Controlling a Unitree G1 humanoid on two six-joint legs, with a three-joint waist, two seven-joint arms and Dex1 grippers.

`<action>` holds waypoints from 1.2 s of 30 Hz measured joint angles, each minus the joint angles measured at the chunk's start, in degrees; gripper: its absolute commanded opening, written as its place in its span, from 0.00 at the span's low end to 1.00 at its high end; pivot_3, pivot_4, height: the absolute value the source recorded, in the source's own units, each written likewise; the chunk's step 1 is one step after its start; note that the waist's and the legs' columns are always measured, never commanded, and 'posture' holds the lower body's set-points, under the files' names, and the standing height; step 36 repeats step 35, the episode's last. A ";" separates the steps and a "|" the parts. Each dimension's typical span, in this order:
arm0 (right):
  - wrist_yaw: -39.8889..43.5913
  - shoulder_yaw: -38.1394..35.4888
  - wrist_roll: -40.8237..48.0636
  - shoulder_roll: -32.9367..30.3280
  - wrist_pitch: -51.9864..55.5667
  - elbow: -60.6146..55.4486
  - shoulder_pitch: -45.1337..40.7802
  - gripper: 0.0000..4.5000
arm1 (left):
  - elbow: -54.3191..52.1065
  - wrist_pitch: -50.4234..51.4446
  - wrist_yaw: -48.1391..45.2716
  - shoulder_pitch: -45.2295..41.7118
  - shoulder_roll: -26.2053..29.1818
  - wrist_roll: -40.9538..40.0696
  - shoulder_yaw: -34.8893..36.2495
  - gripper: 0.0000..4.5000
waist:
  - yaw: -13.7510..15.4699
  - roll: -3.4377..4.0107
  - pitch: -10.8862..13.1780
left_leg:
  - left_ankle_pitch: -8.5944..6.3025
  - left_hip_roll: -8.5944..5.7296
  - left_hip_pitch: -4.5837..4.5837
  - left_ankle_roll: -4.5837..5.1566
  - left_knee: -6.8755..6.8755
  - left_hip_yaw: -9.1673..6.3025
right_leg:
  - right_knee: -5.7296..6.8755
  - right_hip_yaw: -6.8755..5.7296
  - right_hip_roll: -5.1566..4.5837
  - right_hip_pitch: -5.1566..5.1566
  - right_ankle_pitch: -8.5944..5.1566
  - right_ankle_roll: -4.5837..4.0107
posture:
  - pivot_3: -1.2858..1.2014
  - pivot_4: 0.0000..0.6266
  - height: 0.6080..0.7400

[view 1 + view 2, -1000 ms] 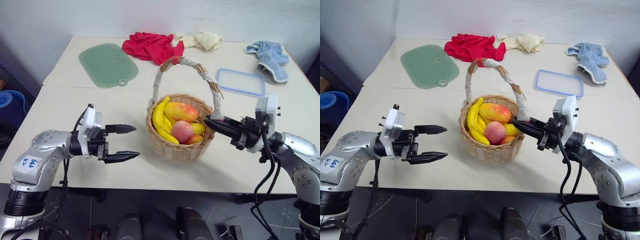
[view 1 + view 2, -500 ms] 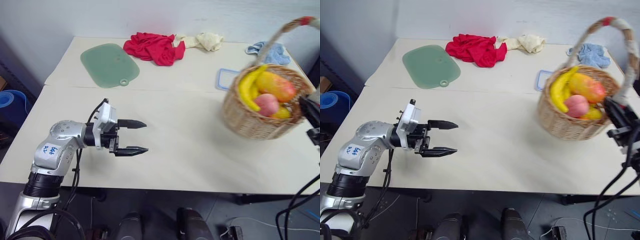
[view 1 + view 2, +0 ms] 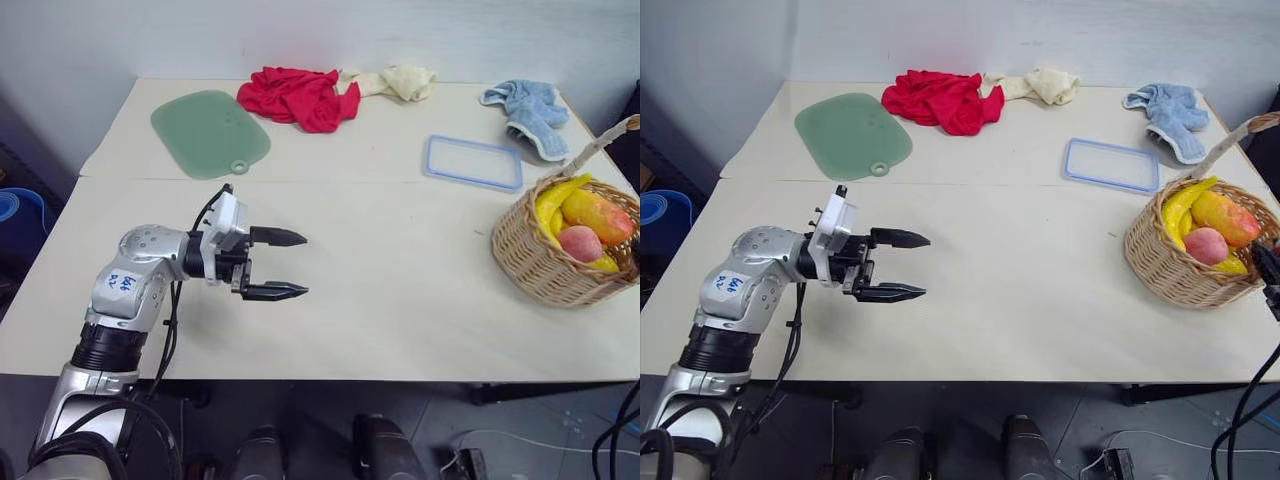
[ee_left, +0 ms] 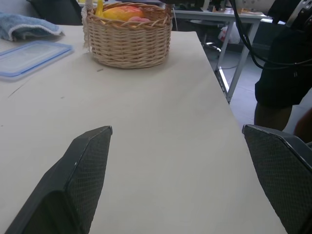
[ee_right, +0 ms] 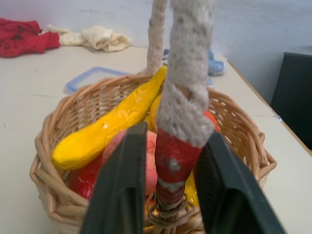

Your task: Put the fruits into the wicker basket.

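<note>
The wicker basket stands at the table's right edge. Inside it lie a yellow banana, a yellow-red mango and a pink peach. In the right wrist view my right gripper is open, one finger on each side of the foot of the cloth-wrapped handle, with a narrow gap showing beside it. My left gripper hovers open and empty over the left middle of the table, pointing toward the basket.
A clear lid with a blue rim lies behind the basket. A blue cloth, a cream cloth and a red cloth lie along the back. A green mat is at the back left.
The right arm swung the basket from the table's middle to its right edge, first lifted and tilted, now resting upright. Its jaws have parted around the handle. The left gripper edged slightly toward the centre.
</note>
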 measured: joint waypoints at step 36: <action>25.50 30.04 -12.88 3.30 -13.77 -23.00 7.60 0.99 | -2.97 -20.37 9.70 28.26 5.83 10.82 10.14 1.00 | 0.47 -0.03 -0.06 | -0.21 0.02 0.62 -0.09 -0.06 -0.07 | 0.15 -0.06 -0.04 0.27 -0.13 -0.23 | 0.52 0.24 1.00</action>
